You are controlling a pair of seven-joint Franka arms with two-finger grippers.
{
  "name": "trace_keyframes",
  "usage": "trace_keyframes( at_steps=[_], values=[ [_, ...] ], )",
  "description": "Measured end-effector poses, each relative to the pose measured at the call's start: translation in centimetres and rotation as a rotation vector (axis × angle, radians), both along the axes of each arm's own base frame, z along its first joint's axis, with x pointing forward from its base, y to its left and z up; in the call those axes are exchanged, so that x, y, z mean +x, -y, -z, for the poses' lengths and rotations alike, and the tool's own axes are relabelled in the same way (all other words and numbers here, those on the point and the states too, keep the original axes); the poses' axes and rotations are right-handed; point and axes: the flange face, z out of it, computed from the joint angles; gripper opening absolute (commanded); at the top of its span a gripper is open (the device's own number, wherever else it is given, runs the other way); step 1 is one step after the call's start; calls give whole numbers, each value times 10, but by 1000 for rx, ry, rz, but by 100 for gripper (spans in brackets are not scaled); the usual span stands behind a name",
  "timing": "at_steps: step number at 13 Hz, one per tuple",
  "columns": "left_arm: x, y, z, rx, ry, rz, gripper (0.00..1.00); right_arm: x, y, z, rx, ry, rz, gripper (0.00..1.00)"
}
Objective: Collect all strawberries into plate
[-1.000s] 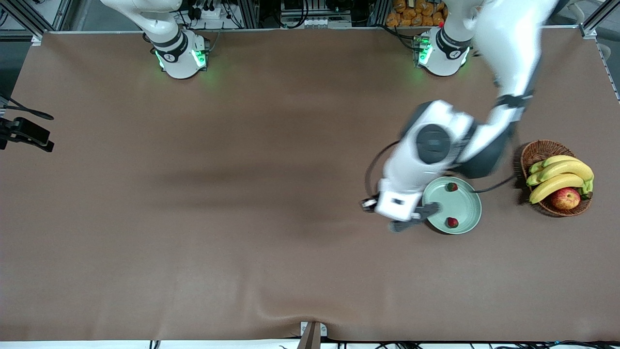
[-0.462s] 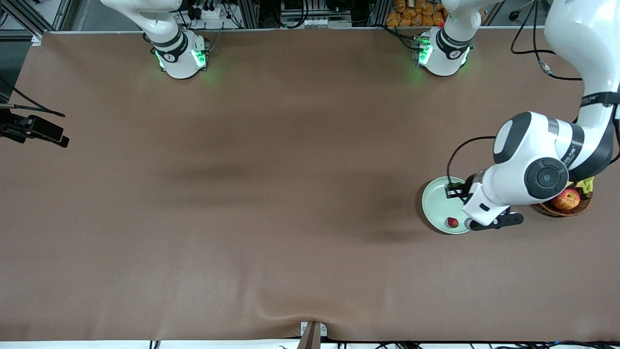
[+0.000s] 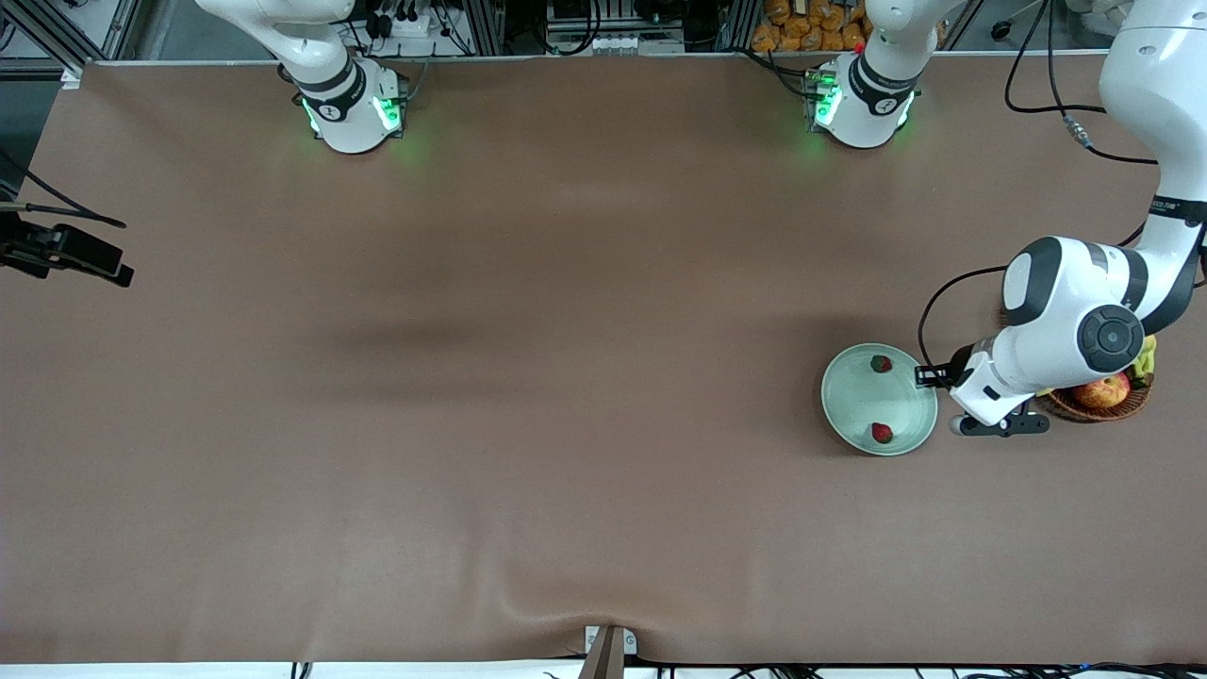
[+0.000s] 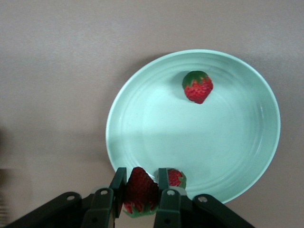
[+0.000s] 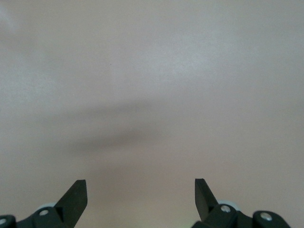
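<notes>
Two strawberries [image 4: 197, 87] in mint plate [image 4: 142, 123]. Left pincer [image 4: 141, 199] clamped on third strawberry [image 4: 140, 190] at plate rim; release pending. Right pincer [image 5: 140, 190] apart, waiting over bare counter [image 5: 152, 71].

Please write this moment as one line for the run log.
left gripper: shut on third strawberry, beside plate rim | strawberries on plate: two | right gripper: open, waiting

1. A brown cloth [image 3: 528, 377] covered the whole table and lay matte, with soft dark shadows across its middle.
2. A small ripple rose in the cloth at the near edge, just above a metal bracket [image 3: 608, 651].
3. Along the far edge ran aluminium framing [image 3: 490, 24] with cables and what looked like a power strip.
4. Orange items [image 3: 811, 24] lay heaped past that edge, too small to identify.
</notes>
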Motion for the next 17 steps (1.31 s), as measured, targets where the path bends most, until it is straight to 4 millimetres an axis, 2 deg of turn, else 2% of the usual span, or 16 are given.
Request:
trace_keyframes(
  at_steps=[1,3,4,6,8,11,13,17],
  values=[
    [1,8,0,-7,12,8,100,0,1,0,0,0,1,100],
    [5,30,-2,-18,37,36,100,0,2,0,-1,0,4,100],
    [10,42,-10,-21,56,52,100,0,3,0,-1,0,6,100],
    [22,58,-38,-19,65,73,100,0,6,0,-1,-1,11,100],
    [32,65,-81,-2,54,84,100,0,10,1,-1,-2,17,100],
    [40,63,-169,36,21,75,100,0,11,2,-1,-4,19,100],
    [38,61,-220,47,4,70,100,1,10,3,0,-5,18,100],
    [21,76,-297,73,82,78,100,1,8,4,1,-7,14,100]
  ],
)
